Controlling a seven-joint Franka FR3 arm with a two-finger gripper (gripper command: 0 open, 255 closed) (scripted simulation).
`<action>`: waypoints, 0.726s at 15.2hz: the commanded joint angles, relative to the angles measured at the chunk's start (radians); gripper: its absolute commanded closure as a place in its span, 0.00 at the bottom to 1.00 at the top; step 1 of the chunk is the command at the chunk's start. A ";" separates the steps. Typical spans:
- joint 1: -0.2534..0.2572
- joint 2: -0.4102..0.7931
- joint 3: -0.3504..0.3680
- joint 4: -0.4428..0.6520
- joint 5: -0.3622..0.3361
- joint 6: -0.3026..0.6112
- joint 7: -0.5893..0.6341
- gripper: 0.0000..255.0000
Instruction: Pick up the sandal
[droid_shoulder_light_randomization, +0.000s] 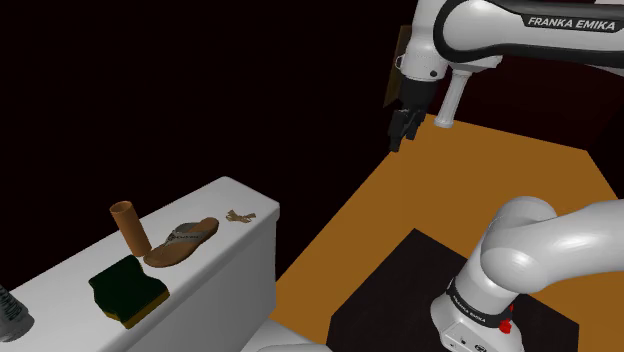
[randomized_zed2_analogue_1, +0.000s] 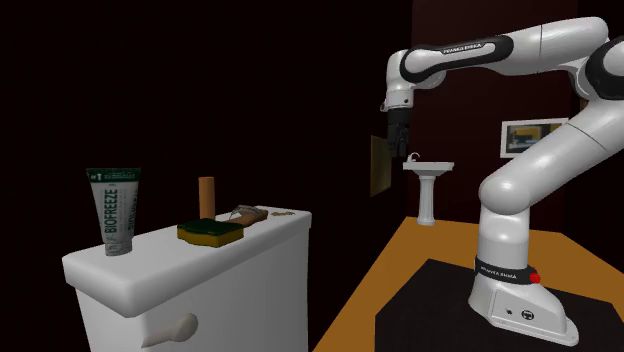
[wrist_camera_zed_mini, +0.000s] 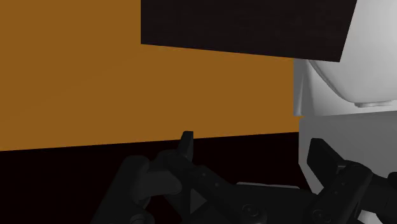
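Note:
The brown sandal (droid_shoulder_light_randomization: 182, 242) lies flat on the white toilet tank's lid (droid_shoulder_light_randomization: 240, 255), between a brown cylinder and a small tan scrap. In the second exterior view the sandal (randomized_zed2_analogue_1: 248, 213) shows behind the sponge. My black gripper (droid_shoulder_light_randomization: 400, 135) hangs high over the orange floor, far off to the shoulder view's right of the tank and well above it. The gripper (randomized_zed2_analogue_1: 397, 150) points downward. In the wrist view the gripper (wrist_camera_zed_mini: 254, 149) is open, its fingers apart with nothing between them, over the orange floor (wrist_camera_zed_mini: 76, 76).
On the lid also stand a brown cylinder (droid_shoulder_light_randomization: 130, 227), a green-and-yellow sponge (droid_shoulder_light_randomization: 128, 290) and a Biofreeze tube (randomized_zed2_analogue_1: 110, 212). A small tan scrap (droid_shoulder_light_randomization: 240, 215) lies near the lid's far end. A pedestal sink (randomized_zed2_analogue_1: 428, 185) stands at the back wall. A black mat (droid_shoulder_light_randomization: 400, 290) surrounds the stand.

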 joint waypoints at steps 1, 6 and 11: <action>0.000 0.000 0.000 0.000 0.000 0.000 0.000 0.00; 0.008 0.005 0.123 -0.028 0.112 0.020 0.212 0.00; 0.013 0.055 0.248 -0.018 0.220 0.061 0.421 0.00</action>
